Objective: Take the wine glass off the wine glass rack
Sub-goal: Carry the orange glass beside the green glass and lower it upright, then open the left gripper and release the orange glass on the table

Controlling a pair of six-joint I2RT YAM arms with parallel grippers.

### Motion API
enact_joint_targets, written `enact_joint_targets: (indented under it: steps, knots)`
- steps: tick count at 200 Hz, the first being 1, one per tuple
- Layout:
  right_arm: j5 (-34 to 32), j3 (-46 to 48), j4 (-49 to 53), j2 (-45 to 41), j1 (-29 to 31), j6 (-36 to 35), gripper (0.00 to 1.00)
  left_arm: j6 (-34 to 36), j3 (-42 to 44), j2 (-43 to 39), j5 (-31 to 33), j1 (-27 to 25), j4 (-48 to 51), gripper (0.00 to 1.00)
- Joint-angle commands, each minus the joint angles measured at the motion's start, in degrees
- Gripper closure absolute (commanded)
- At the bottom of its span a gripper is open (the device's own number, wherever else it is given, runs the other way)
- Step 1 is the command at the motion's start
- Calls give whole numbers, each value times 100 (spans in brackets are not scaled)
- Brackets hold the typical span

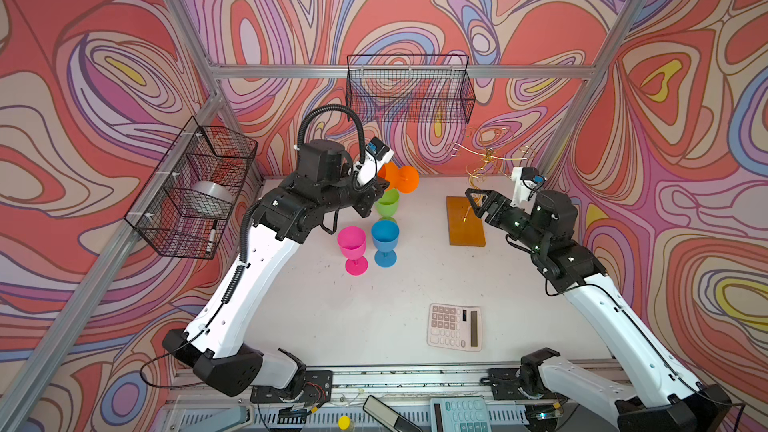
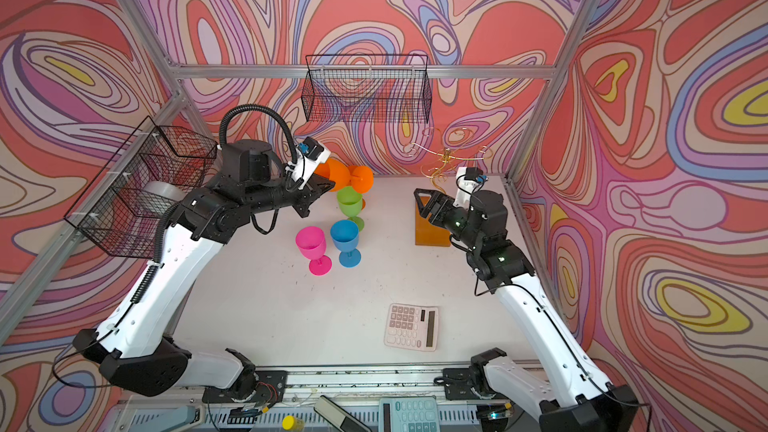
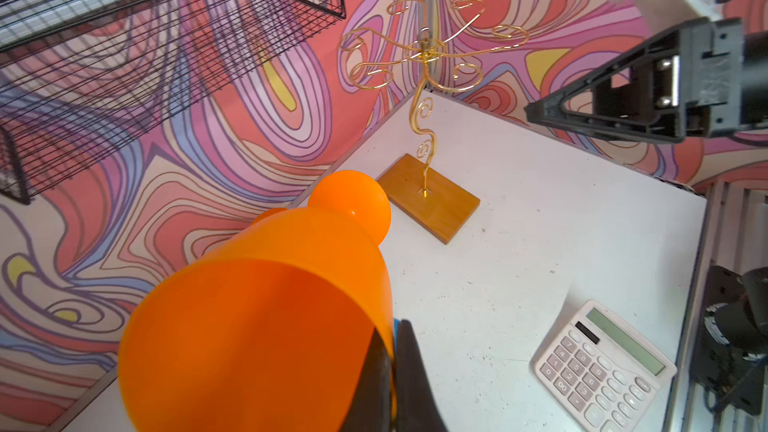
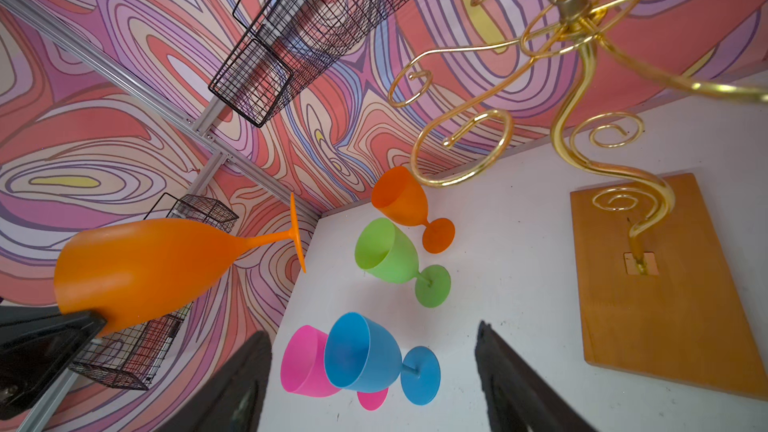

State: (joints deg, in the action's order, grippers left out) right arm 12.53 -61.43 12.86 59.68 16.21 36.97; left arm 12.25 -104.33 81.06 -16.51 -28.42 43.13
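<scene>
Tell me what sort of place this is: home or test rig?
Most likely a robot test cell, not a home: an aluminium frame with swirl-printed walls boxes in a white tabletop, the left arm and right arm sit on a front rail, and the props look staged: wine glass rack, calculator.

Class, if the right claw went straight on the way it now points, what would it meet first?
Probably the blue glass, seen straight ahead of the open right claw; depth is unclear.
</scene>
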Motion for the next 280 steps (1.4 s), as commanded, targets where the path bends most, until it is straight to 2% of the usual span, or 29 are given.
enact_joint_targets:
  steps: [1, 54, 104, 146, 193, 280]
  knots:
    - [-163, -163, 102, -62, 5, -268, 18, -393, 45, -160, 211, 327, 19, 100]
    - [-226, -299, 173, -13, 5, -469, 18, -777, -75, -124, 654, 806, 325, 100]
    - [-243, -325, 190, -1, 2, -550, 18, -900, -321, 150, 1370, 909, 861, 100]
    - [-190, -405, 173, 97, 5, -571, 18, -815, -666, 513, 1663, 907, 1395, 100]
    - [-152, -466, 198, 175, 14, -785, 18, -752, -1151, 1313, 1889, 907, 1777, 100]
    - [-225, -458, 319, 202, 275, -1157, 18, -876, -2779, 3419, 2153, 902, 2677, 100]
